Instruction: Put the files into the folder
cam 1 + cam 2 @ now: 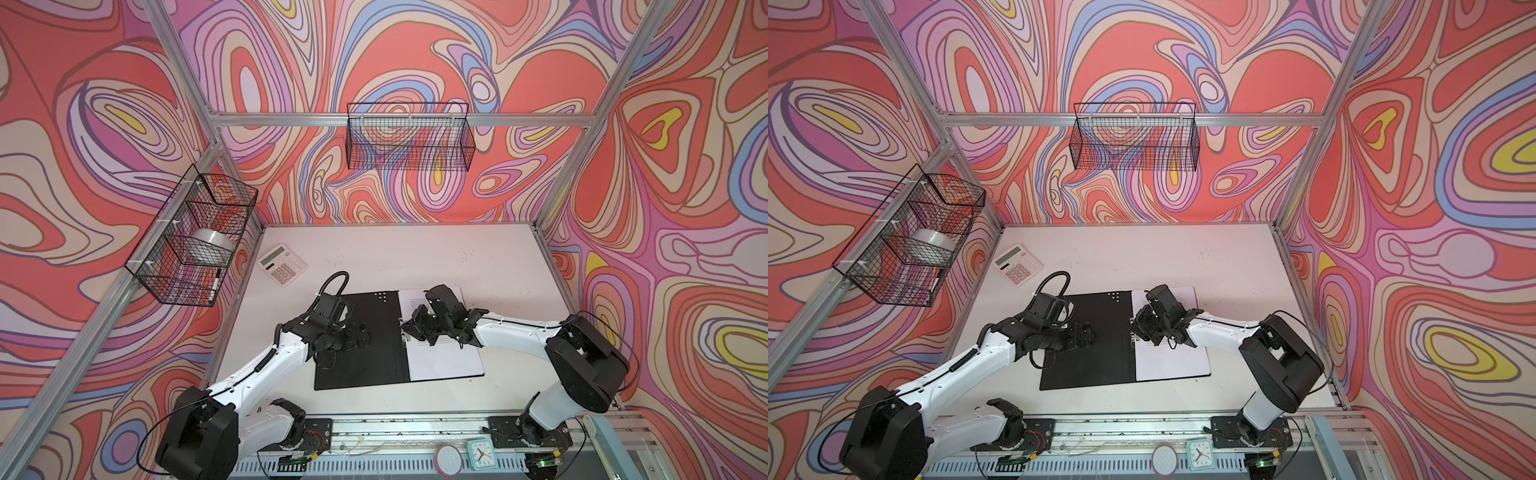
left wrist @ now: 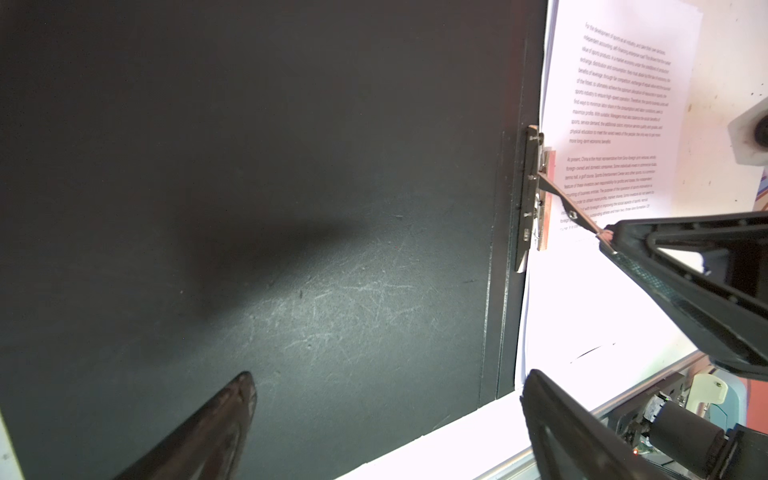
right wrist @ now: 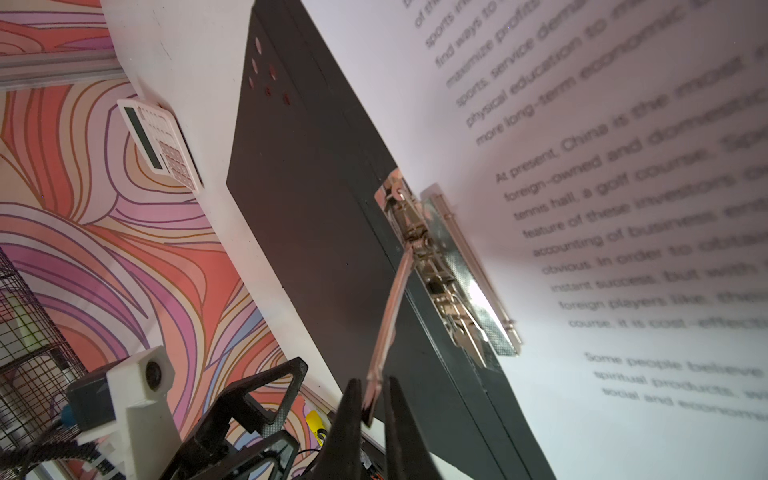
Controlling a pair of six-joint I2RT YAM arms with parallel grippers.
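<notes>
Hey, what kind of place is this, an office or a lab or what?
Probably a robot lab cell staged as a desk: aluminium frame, left arm and right arm, with a calculator and open folder as props.

— What do we see holding everything up?

— We see a white table (image 1: pixel 415 253), faintly scuffed, in both top views.

— And what lies on it?

— A white-and-pink calculator (image 1: pixel 282 264) sits flat near the far left corner. Well apart from it, nearer the front, a folder (image 1: pixel 361 361) lies open, black inside up. The files (image 1: pixel 446 361) cover its right half; we cannot tell whether their edges touch the table.
</notes>
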